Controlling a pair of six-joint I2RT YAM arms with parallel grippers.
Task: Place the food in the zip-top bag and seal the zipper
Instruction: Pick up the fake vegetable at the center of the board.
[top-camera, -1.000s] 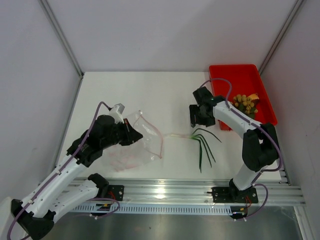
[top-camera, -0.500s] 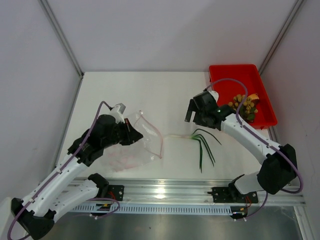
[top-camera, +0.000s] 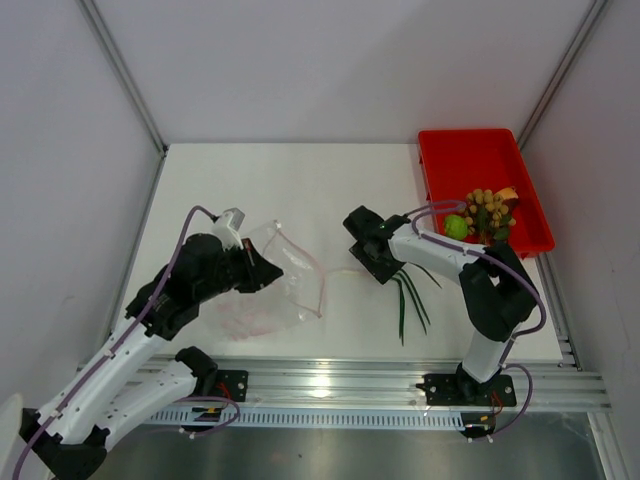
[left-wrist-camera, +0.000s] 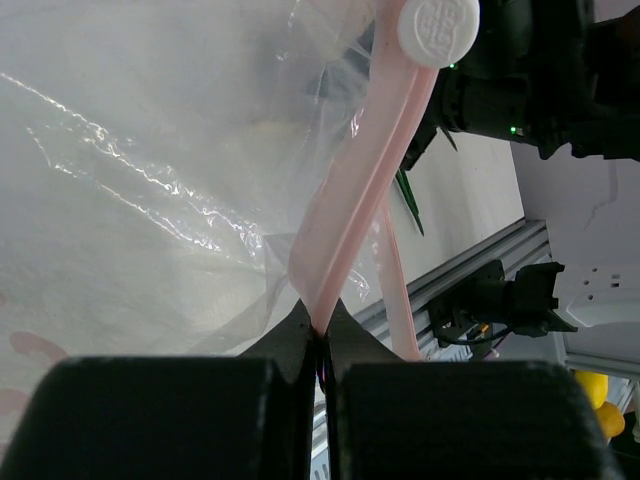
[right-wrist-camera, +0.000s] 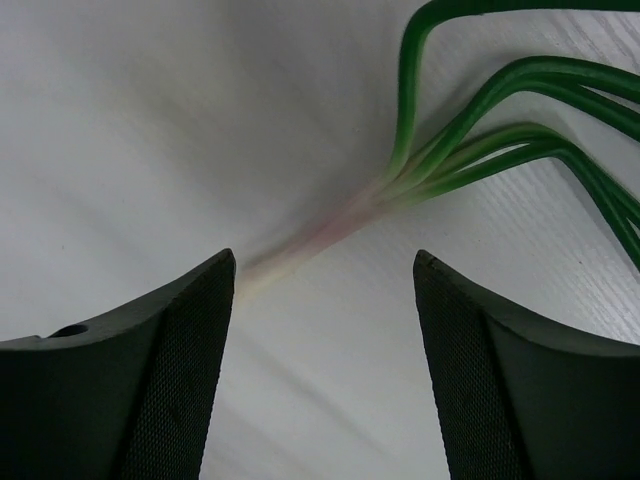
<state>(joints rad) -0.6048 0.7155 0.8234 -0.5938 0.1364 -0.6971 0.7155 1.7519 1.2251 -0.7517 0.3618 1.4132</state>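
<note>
Your left gripper (left-wrist-camera: 322, 335) is pinched tight on the zipper (left-wrist-camera: 365, 180), the pinkish strip along the mouth of the zip-top bag (top-camera: 262, 300). In the wrist view the two fingertips meet on the strip, with clear film bunched on either side. From above, you see the bag lying on the white table (top-camera: 280, 185) in front of that arm, its mouth edge turned toward the right arm. Your right gripper (right-wrist-camera: 325, 300) hangs low over the table with its jaws apart, and the pale stem end of the green onion (right-wrist-camera: 470, 140) runs between them. The stem is blurred there, so you cannot tell whether either finger touches it. The onion's green leaves fan away toward the near edge of the table. The bunch of small tan round fruits (top-camera: 488, 208) and the small green round fruit (top-camera: 456, 227) sit side by side at the near end of the red tray (top-camera: 470, 150), well apart from the bag
</note>
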